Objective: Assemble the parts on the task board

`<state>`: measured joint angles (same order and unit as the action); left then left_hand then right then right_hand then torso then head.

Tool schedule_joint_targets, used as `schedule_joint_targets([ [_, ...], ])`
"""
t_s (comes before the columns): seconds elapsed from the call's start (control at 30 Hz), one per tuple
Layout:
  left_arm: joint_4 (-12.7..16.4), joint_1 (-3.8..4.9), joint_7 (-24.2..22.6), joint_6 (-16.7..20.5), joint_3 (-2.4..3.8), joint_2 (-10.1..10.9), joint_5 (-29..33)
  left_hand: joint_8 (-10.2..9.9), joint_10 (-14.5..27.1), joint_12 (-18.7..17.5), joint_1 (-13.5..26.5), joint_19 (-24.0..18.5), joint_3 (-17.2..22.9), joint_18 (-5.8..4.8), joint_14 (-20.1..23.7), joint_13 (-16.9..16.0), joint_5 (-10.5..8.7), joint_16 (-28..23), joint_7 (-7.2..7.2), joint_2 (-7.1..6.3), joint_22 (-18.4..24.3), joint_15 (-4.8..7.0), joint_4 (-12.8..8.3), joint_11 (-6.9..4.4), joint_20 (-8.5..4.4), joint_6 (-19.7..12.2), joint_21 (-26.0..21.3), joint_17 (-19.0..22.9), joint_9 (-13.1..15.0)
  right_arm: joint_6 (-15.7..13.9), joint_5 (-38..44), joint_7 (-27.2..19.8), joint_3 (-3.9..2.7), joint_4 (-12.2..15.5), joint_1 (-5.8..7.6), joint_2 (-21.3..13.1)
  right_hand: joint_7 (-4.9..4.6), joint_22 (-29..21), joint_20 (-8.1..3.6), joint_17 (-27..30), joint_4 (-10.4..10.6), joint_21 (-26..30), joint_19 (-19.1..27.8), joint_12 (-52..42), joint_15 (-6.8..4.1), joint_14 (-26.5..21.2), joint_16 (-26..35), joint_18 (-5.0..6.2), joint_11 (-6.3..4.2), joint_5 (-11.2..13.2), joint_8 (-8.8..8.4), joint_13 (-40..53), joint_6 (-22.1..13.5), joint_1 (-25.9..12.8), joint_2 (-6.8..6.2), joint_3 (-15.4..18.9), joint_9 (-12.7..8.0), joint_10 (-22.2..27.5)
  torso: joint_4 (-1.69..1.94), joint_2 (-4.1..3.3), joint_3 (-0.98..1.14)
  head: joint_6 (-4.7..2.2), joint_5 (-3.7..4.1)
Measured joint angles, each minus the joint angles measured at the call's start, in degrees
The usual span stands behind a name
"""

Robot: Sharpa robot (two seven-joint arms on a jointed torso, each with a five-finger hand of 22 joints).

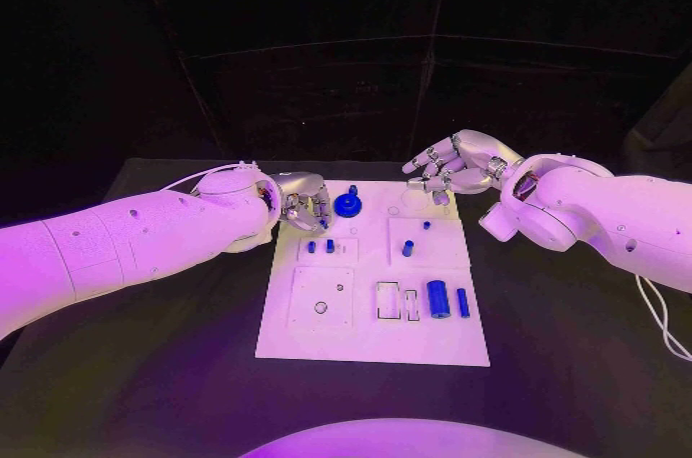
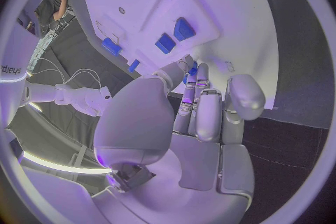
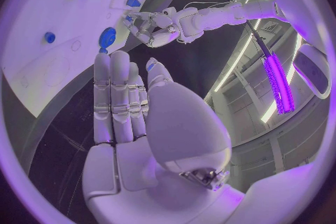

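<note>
The white task board (image 1: pixel 372 338) lies in the middle of the black table. A round blue part (image 1: pixel 348 205) stands near its far edge, with small blue pegs (image 1: pixel 320 246) and another peg (image 1: pixel 408 247) further in. A thick blue cylinder (image 1: pixel 437 297) and a slimmer one (image 1: pixel 463 301) lie beside two slots at the near right. My left hand (image 1: pixel 300 200) hovers over the board's far left, just beside the round part, fingers bent down. A bit of blue (image 2: pixel 192 70) shows at its fingertips; I cannot tell whether it is held. My right hand (image 1: pixel 454 163) hangs above the far right corner, fingers apart, holding nothing.
A square plate with two small holes (image 1: pixel 322 300) sits at the board's near left. Bare black table (image 1: pixel 173 368) surrounds the board. In the right wrist view the left hand (image 3: pixel 150 25) sits beyond the round part (image 3: pixel 107 38).
</note>
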<state>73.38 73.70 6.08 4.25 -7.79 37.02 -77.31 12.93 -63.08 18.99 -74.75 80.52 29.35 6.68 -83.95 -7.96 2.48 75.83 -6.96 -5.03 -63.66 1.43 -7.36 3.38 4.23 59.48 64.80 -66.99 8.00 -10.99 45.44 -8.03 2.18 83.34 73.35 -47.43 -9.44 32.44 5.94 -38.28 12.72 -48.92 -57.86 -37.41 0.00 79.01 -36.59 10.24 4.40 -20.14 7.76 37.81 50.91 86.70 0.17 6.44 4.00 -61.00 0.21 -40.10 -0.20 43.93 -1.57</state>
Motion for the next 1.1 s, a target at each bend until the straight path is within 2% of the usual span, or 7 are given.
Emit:
schedule_joint_targets([
  [0.73, 0.38, -0.09, 0.0, 0.14, 0.01, -0.09, 0.04, -0.03, 0.0, -0.37, -0.01, -0.01, 0.0, 0.0, 0.0, 0.24, 0.0, 0.0, 0.0, 0.01, -0.36, 0.0, 0.0, 0.0, 0.01, -0.01, 0.54, -0.07, -0.08, 0.01, 0.19, -0.05, 0.0, 0.06, 0.0, 0.02, 0.0, -0.04, 0.0, 0.01, 0.0, 0.0, 0.0, 0.0, 0.0, 0.0, 0.0, 0.0, 0.0, 0.0, 0.0, 0.01, 0.0, 0.0, 0.0, 0.0, 0.0, 0.0, 0.03, -0.1, -0.01, 0.1, 0.16],
  [1.1, 0.16, -0.1, 0.09, 0.12, -0.02, -0.49, 0.03, -0.73, 0.01, -1.04, -0.01, -0.01, -0.01, 0.0, 0.0, 0.59, 0.0, 0.0, 0.0, 0.01, -0.5, 0.0, 0.0, 0.02, 0.01, -0.01, 0.54, -0.07, -0.35, 0.01, 0.23, -0.03, 0.0, 0.02, -0.01, 0.08, 0.0, -0.04, 0.0, 0.01, 0.0, 0.0, 0.0, 0.0, 0.0, 0.0, 0.0, 0.0, 0.0, 0.0, 0.0, 0.02, 0.0, 0.0, 0.0, 0.0, 0.0, 0.0, 0.03, -0.1, 0.01, 0.24, 0.2],
])
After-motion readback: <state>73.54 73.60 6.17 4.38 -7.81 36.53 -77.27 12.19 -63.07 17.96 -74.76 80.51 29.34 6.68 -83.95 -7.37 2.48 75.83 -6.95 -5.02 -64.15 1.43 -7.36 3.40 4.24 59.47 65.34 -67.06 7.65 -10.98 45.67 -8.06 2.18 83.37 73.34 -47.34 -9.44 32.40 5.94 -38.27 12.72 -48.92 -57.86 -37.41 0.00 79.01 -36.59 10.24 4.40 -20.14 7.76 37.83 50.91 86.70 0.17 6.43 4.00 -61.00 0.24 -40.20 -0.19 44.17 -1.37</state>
